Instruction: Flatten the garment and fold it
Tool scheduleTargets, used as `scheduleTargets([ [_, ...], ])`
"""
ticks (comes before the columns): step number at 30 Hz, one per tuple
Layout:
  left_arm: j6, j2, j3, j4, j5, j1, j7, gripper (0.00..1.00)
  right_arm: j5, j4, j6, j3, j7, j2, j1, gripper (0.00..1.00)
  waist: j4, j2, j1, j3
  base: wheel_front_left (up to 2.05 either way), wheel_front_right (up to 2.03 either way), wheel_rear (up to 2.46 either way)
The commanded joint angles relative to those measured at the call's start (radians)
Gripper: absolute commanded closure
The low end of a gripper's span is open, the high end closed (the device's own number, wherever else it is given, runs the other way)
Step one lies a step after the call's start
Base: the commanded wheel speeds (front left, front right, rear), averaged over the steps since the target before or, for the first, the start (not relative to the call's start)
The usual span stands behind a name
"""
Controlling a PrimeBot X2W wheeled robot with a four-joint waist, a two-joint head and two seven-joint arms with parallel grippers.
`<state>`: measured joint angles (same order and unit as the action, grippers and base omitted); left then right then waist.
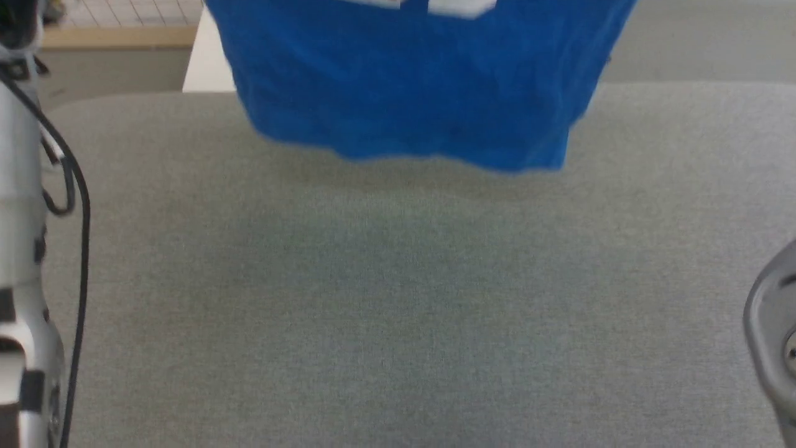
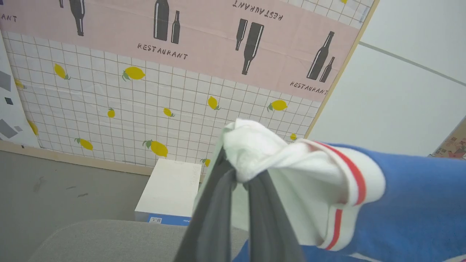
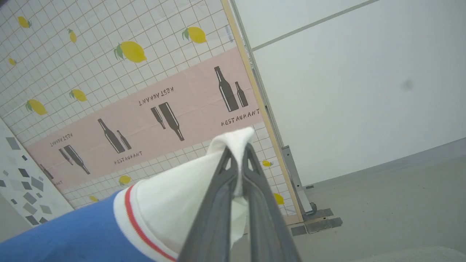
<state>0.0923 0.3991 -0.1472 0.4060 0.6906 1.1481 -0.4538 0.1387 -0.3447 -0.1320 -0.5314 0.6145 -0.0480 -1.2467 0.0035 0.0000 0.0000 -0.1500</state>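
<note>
Dark left gripper (image 2: 240,174) and right gripper (image 3: 238,153) pinch white-sleeved, bright blue jersey garment (image 1: 416,87) — it hangs over grey fabric table (image 1: 398,298).

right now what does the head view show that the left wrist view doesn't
Head view: the garment with its blue body and lower hem hanging over the grey table, a bit of white print at the top, and a pale arm with a black cable at the left edge. Left wrist view: the left gripper shut on a bunched white sleeve with red-striped trim, in front of a lemon-print wall panel. Both: the blue garment, the grey table and a white box beyond it.
</note>
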Motion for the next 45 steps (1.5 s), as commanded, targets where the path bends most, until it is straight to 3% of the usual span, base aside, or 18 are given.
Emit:
scheduleTargets([
  [1, -0.011, -0.005, 0.002, 0.031, -0.016, 0.053, 0.021, 1.0, -0.026, -0.026, 0.001, -0.014, -0.027, -0.002, -0.062, 1.0, 0.016, 0.0, 0.0, -0.116, 0.0, 0.0, 0.0],
  [11, -0.07, -0.007, 0.008, 0.191, -0.032, 0.268, 0.144, 1.0, -0.145, -0.207, 0.001, -0.057, -0.155, -0.002, -0.351, 1.0, 0.029, 0.0, 0.0, -0.294, 0.0, 0.0, 0.0],
  [22, -0.142, -0.024, -0.01, 0.352, -0.032, 0.313, 0.248, 1.0, -0.164, -0.394, 0.001, -0.045, -0.248, -0.002, -0.417, 1.0, 0.025, 0.0, 0.0, -0.403, 0.0, 0.0, 0.0],
  [28, -0.167, -0.048, -0.025, 0.44, -0.026, 0.282, 0.285, 1.0, -0.14, -0.5, 0.001, -0.012, -0.284, -0.002, -0.369, 1.0, 0.026, 0.0, 0.0, -0.409, 0.0, 0.0, 0.0],
  [35, -0.198, -0.104, -0.051, 0.526, -0.003, 0.169, 0.329, 1.0, -0.072, -0.592, 0.001, 0.082, -0.302, -0.002, -0.223, 1.0, 0.035, 0.0, 0.0, -0.332, 0.0, 0.0, 0.0],
  [45, -0.219, -0.17, -0.103, 0.551, 0.031, -0.103, 0.395, 1.0, 0.099, -0.567, 0.001, 0.3, -0.302, -0.002, 0.116, 1.0, 0.033, 0.0, 0.0, -0.137, 0.0, 0.0, 0.0],
])
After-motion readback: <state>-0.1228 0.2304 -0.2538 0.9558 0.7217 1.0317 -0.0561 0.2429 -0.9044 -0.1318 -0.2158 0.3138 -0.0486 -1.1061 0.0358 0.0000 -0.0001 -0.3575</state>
